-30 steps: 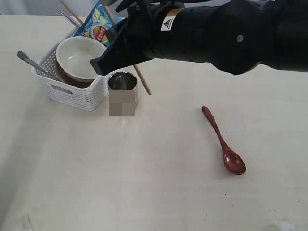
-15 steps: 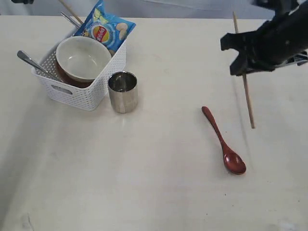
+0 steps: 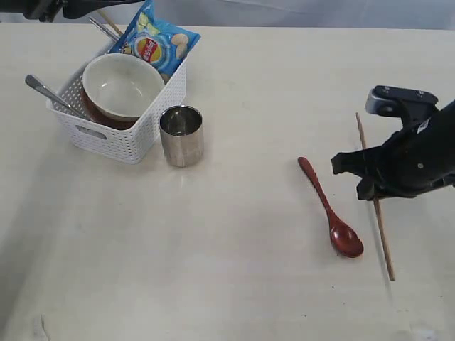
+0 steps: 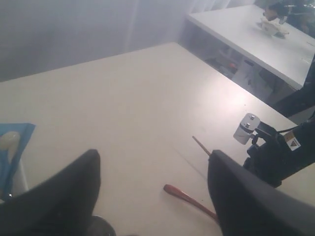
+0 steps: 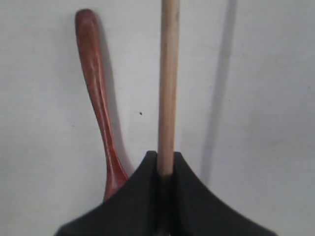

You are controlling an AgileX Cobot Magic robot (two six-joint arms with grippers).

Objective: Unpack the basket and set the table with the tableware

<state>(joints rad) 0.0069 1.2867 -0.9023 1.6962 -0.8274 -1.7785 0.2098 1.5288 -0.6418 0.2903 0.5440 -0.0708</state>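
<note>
Pinching a slim wooden chopstick (image 5: pixel 168 73) in the right gripper (image 5: pixel 166 168) by the glossy red spoon (image 5: pixel 96 83), left gripper (image 4: pixel 153 162) gaping.

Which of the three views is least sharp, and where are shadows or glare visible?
Left wrist view: hazy, washed out, the left pincer's fingers dark and blurred. Right wrist view: sharper, the chopstick throws a soft shadow on the table. Exterior view: sharp, evenly lit, mild reflections on the steel cup.
</note>
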